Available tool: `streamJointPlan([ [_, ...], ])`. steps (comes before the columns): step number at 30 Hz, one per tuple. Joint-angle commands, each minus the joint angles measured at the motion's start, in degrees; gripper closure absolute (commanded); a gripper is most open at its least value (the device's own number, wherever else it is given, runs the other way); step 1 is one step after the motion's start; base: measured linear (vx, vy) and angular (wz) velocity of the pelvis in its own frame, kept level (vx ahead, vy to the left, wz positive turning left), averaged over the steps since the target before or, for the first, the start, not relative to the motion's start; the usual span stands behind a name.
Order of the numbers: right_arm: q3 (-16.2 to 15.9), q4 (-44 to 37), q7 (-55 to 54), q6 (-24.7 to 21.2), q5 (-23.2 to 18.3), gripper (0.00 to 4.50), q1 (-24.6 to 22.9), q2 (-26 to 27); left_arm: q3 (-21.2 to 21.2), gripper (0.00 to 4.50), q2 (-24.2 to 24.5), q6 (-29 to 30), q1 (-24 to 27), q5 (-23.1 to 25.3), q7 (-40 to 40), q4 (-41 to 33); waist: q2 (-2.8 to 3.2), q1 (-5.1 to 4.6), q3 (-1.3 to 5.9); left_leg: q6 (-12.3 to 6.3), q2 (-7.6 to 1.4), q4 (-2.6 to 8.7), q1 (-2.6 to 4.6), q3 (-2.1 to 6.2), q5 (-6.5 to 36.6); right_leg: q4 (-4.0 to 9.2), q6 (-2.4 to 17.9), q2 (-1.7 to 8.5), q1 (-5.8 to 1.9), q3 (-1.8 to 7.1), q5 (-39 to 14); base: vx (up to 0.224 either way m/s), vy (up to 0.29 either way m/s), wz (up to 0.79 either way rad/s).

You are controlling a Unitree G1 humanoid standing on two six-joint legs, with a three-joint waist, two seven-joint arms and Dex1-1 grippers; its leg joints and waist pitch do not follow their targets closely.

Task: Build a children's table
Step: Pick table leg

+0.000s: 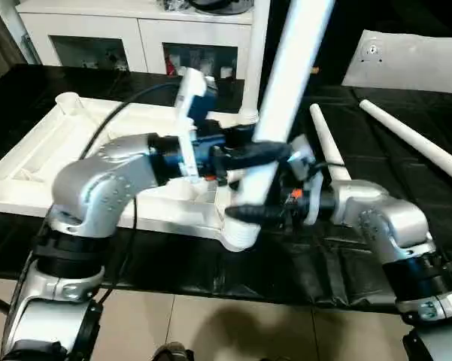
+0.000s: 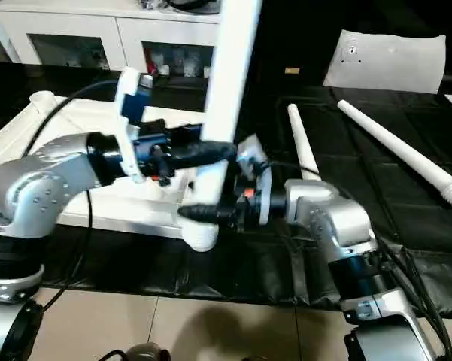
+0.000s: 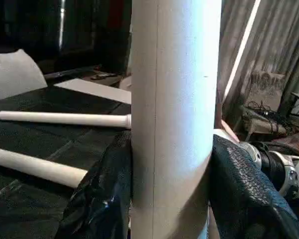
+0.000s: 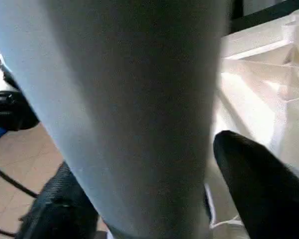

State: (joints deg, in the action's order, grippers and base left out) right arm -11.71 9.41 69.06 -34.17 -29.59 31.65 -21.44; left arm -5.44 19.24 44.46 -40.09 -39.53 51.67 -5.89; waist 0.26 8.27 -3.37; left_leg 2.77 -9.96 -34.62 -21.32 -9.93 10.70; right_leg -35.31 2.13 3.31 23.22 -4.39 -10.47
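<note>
The white plastic tabletop (image 1: 75, 147) lies upside down on the black-covered counter (image 1: 173, 256), ribbed underside up. The left gripper (image 1: 267, 150) clamps the smooth white tapered tubular leg (image 1: 286, 83) standing in the near corner socket (image 1: 241, 233); lower down, the right gripper (image 2: 203, 213) sits around the same leg — its fingers look looser. My judgement: keep the leg plumb and press straight down — no sideways lean. Two spare white legs (image 1: 414, 139) lie right.
</note>
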Motion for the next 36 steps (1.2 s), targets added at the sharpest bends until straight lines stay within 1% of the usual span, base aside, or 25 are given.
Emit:
streamJointPlan([
  [1,-0.24,0.06,0.58,0.52,0.29,1.43,1.05,-0.34,-0.61,2.68,0.37,-0.94,-1.17,0.63,1.05,0.05,-0.71,0.18,4.36,-2.00,-2.80,3.32,0.29,0.99,4.07,3.88,7.57,5.04,-3.58,3.12,-12.22,0.000,0.000,0.00],
  [2,-0.30,0.13,0.66,0.56,0.34,1.61,1.06,-0.32,-0.71,2.68,0.45,-1.04,-1.18,0.69,1.13,0.07,-0.69,0.16,4.34,-1.96,-2.82,3.33,0.28,0.99,4.16,3.95,7.48,5.05,-3.58,3.11,-12.52,0.000,0.000,0.00],
  [4,-0.32,0.25,0.69,0.61,0.40,1.65,1.09,-0.27,-0.81,2.68,0.53,-1.16,-1.20,0.79,1.21,0.09,-0.65,0.12,4.36,-1.90,-2.85,3.32,0.30,1.01,4.08,3.87,7.52,4.98,-3.53,3.11,-12.16,0.000,0.000,0.00],
  [10,-0.51,0.82,1.16,0.40,0.69,2.24,1.14,0.16,-1.68,2.68,0.99,-1.78,-1.60,1.88,2.40,0.55,-0.66,0.14,4.35,-1.90,-2.79,3.30,0.26,0.98,4.40,3.90,7.50,4.93,-3.53,3.07,-12.45,0.000,0.000,0.00],
  [12,-0.57,0.84,1.18,0.40,0.74,2.24,1.11,0.22,-1.96,2.68,1.13,-1.94,-1.65,2.19,2.86,0.63,-0.54,0.17,4.39,-1.76,-2.82,3.31,0.29,1.02,4.13,3.87,7.47,5.01,-3.55,3.09,-12.49,0.000,0.000,0.00],
  [13,-0.61,0.83,1.14,0.43,0.80,2.39,1.08,0.28,-2.15,2.68,1.24,-2.07,-1.59,2.42,3.09,0.60,-0.56,0.17,4.43,-1.78,-2.87,3.30,0.33,1.03,4.03,3.83,7.62,5.00,-3.53,3.09,-11.96,0.000,0.000,0.00],
  [18,-0.69,0.94,0.85,0.60,1.10,2.46,1.03,0.78,-3.18,2.68,1.52,-2.99,-1.43,3.58,3.03,0.14,-0.53,0.15,4.41,-1.77,-2.86,3.30,0.33,1.03,4.32,3.78,8.03,5.01,-3.54,3.08,-11.51,0.000,0.000,0.00],
  [19,-0.67,0.98,0.81,0.65,1.15,2.46,1.02,0.85,-3.09,2.68,1.40,-2.73,-1.44,3.43,2.79,0.08,-0.47,0.15,4.44,-1.77,-2.89,3.29,0.34,1.04,4.29,3.75,8.14,5.02,-3.55,3.09,-11.33,0.000,0.000,0.00],
  [20,-0.51,1.21,0.55,0.90,1.46,2.46,0.99,1.21,-2.07,2.68,0.35,-0.45,-1.58,1.72,1.26,-0.08,-0.48,0.12,4.44,-1.70,-2.89,3.28,0.32,1.02,4.32,3.68,8.27,5.03,-3.56,3.08,-11.16,0.000,0.000,0.00],
  [21,-0.49,1.29,0.47,0.96,1.53,2.46,0.97,1.31,-1.58,2.68,0.00,0.22,-1.57,0.76,1.19,-0.37,-0.46,0.09,4.44,-1.64,-2.88,3.26,0.30,1.01,4.47,3.69,8.53,5.04,-3.56,3.07,-11.07,0.000,0.000,0.00],
  [22,-0.48,1.32,0.45,1.00,1.55,2.47,0.96,1.35,-1.35,2.33,-0.15,0.46,-1.55,0.33,1.34,-0.56,-0.45,0.08,4.42,-1.60,-2.86,3.25,0.32,1.00,4.56,3.70,8.67,5.05,-3.56,3.05,-11.22,0.000,0.000,0.00],
  [23,-0.46,1.34,0.30,1.09,1.60,2.47,0.91,1.45,-0.82,2.12,-0.56,0.77,-1.49,-0.42,1.31,-0.84,-0.40,0.12,4.40,-1.61,-2.86,3.27,0.30,1.05,4.73,3.76,8.66,5.05,-3.58,3.04,-11.64,0.000,0.000,0.00],
  [24,-0.42,1.32,-0.07,1.37,1.74,2.49,0.71,1.64,0.50,1.98,-1.72,1.46,-1.40,-2.18,0.64,-1.33,-0.44,0.12,4.40,-1.55,-2.82,3.23,0.26,1.00,4.76,3.76,8.69,5.06,-3.62,3.05,-11.69,0.000,0.000,0.00],
  [25,-0.42,1.32,-0.07,1.37,1.74,2.49,0.71,1.64,0.50,1.98,-1.72,1.46,-1.40,-2.18,0.64,-1.33,-0.48,0.14,4.41,-1.56,-2.85,3.23,0.30,1.00,4.87,3.82,8.69,5.08,-3.58,3.06,-11.78,0.000,0.000,0.00],
  [28,-0.34,1.23,-0.96,1.66,2.08,2.52,0.32,1.93,1.81,1.64,-3.23,2.44,-0.96,-5.10,0.00,-2.61,-0.36,0.22,4.47,-1.57,-2.87,3.18,0.32,1.05,4.88,3.71,8.96,5.07,-3.55,3.04,-11.39,0.000,0.000,0.00],
  [29,-0.34,1.00,-1.06,0.98,1.83,2.52,0.22,1.94,2.10,1.57,-3.74,2.44,-0.79,-5.59,-0.60,-2.89,-0.45,0.15,4.40,-1.69,-2.88,3.24,0.29,1.07,5.06,3.80,8.95,5.03,-3.59,3.03,-11.47,0.000,0.000,0.00],
  [30,-0.22,0.80,-1.24,0.73,1.68,2.52,0.15,2.03,2.46,1.55,-4.33,2.42,-0.67,-6.05,-1.23,-3.05,-0.22,0.21,4.42,-1.62,-2.91,3.25,0.30,1.13,5.08,3.76,8.97,5.07,-3.60,3.03,-11.49,0.000,0.000,0.00],
  [31,0.25,0.43,-2.43,0.87,1.64,2.53,-0.17,2.64,3.53,1.47,-5.87,2.05,-0.49,-6.74,-3.06,-3.13,-0.27,0.19,4.39,-1.57,-2.87,3.23,0.27,1.07,5.20,3.87,8.97,5.05,-3.61,3.03,-11.51,0.000,0.000,0.00],
  [32,0.48,0.25,-3.21,1.30,1.85,2.53,-0.40,3.06,4.44,1.31,-7.03,1.85,-0.41,-7.00,-4.53,-3.10,-0.35,0.14,4.38,-1.54,-2.88,3.21,0.19,1.05,5.22,3.90,8.96,5.05,-3.66,3.05,-11.42,0.000,0.000,0.00],
  [33,1.29,0.42,-4.89,2.24,1.96,2.53,-0.63,4.13,5.32,1.18,-8.16,1.19,-0.28,-7.20,-5.77,-3.05,-0.15,0.21,4.39,-1.44,-2.86,3.21,0.20,1.13,5.23,3.92,9.00,5.12,-3.65,3.01,-11.53,0.000,0.000,0.00],
  [34,1.78,0.55,-5.88,2.81,2.01,2.53,-0.75,4.77,5.81,1.11,-8.77,0.81,-0.21,-7.30,-6.42,-3.03,-0.26,0.18,4.45,-1.35,-2.85,3.20,0.23,1.11,5.44,4.01,8.84,5.13,-3.64,2.99,-11.82,0.000,0.000,0.00],
  [35,2.57,0.78,-7.77,3.88,2.33,2.53,-1.01,5.81,7.02,0.98,-9.94,0.47,-0.01,-7.92,-7.71,-2.95,-0.19,0.21,4.40,-1.28,-2.83,3.27,0.29,1.14,5.75,4.09,8.56,5.10,-3.59,2.98,-12.49,0.000,0.000,0.00],
  [36,2.85,0.81,-8.72,4.11,2.53,2.53,-1.12,6.20,7.70,0.98,-10.50,0.28,0.12,-8.35,-8.33,-2.89,-0.23,0.16,4.40,-1.13,-2.88,3.27,0.23,1.11,5.74,4.08,8.53,5.13,-3.61,3.03,-12.45,0.000,0.000,0.00],
])
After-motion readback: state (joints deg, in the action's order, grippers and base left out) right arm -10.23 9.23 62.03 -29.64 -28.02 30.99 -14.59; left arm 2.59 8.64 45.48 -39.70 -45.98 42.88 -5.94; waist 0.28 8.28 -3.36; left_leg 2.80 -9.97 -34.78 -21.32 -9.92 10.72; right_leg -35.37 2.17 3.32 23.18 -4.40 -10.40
